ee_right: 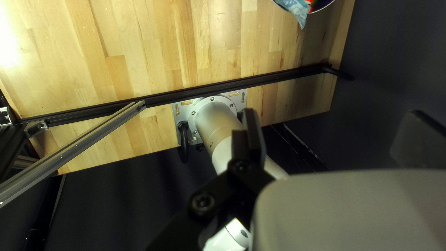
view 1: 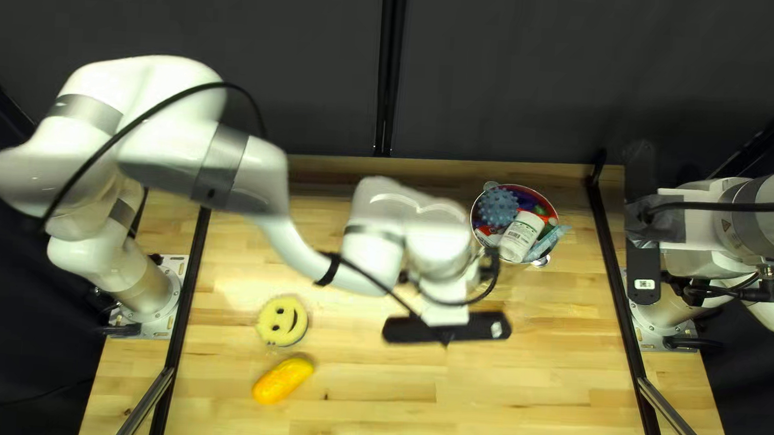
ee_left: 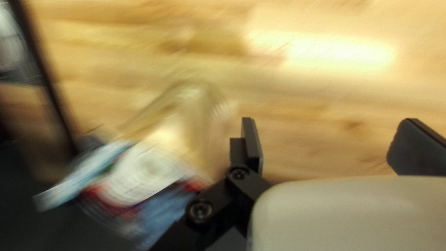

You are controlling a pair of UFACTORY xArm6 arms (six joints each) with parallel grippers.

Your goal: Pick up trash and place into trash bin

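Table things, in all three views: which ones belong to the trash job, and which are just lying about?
Part of the job:
Round bin
Blue spiky ball, in it
White bottle, in it
Left gripper, open
Orange-yellow object, likely trash

Probably just lying about:
Yellow smiley disc

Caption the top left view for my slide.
My left arm over a table with a smiley disc, a yellow object and a full bin.
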